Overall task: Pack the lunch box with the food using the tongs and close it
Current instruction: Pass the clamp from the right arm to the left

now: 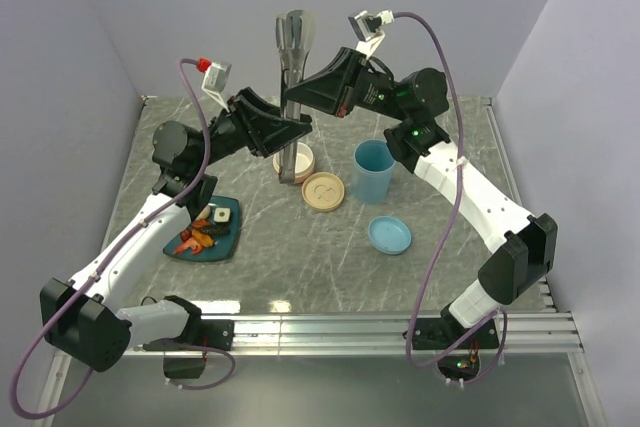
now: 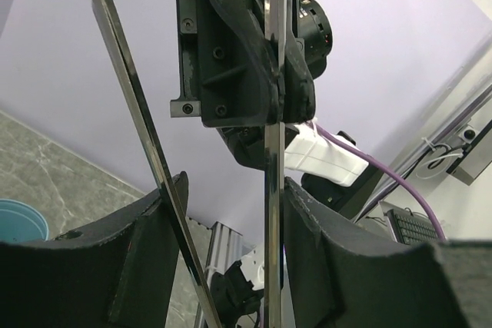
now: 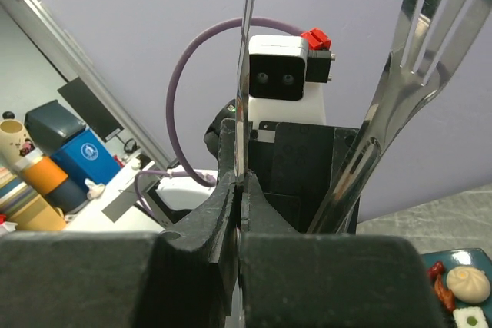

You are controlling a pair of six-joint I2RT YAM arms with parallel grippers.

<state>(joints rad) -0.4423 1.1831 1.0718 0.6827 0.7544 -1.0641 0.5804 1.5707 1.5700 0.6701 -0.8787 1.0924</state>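
The tongs (image 1: 293,57) stand upright over the middle of the worktop (image 1: 330,267) with the forked tips up, and both arms have hold of them. The right hand (image 3: 240,197) is clamped on one thin arm only, and the forked arm beside it is free. The left hand (image 2: 234,205) sits lower, half closed with both tong arms between its fingers (image 2: 154,251). One arm lies against the left pad. Whether the other pad presses yet I cannot tell.

This looks like a handover to the left. The left should squeeze just enough to hold both arms without shutting the tips. The right should let go only once that grip is firm, opening straight apart so nothing twists. The food (image 1: 205,230) waits on the plate (image 1: 228,247) at the left front, well apart, so the tips must then turn down.
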